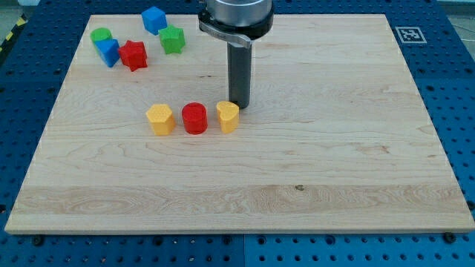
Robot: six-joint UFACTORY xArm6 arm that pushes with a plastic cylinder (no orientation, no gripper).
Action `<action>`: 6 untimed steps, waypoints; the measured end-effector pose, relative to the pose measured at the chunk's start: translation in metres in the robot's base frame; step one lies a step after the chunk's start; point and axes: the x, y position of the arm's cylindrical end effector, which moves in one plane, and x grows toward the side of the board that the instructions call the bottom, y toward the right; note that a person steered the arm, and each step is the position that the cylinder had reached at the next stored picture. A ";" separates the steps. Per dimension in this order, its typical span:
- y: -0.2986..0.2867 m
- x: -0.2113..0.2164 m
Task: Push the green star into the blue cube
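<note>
The green star point(172, 39) sits near the board's top left, just right of and below the blue cube point(154, 19); no gap shows between them. My tip point(238, 106) rests on the board at the middle, well to the right of and below both, right beside the top right of a yellow heart-shaped block point(228, 116).
A red star point(133, 55), a second blue block point(107, 52) and a green cylinder point(101, 35) cluster at the view's top left. A yellow hexagonal block point(160, 119) and a red cylinder point(194, 118) line up left of the yellow heart. The wooden board point(334, 148) lies on a blue pegboard table.
</note>
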 end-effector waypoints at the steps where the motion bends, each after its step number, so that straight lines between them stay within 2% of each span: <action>1: 0.000 -0.006; 4: 0.004 0.015; 5: -0.002 -0.020; 6: -0.039 -0.061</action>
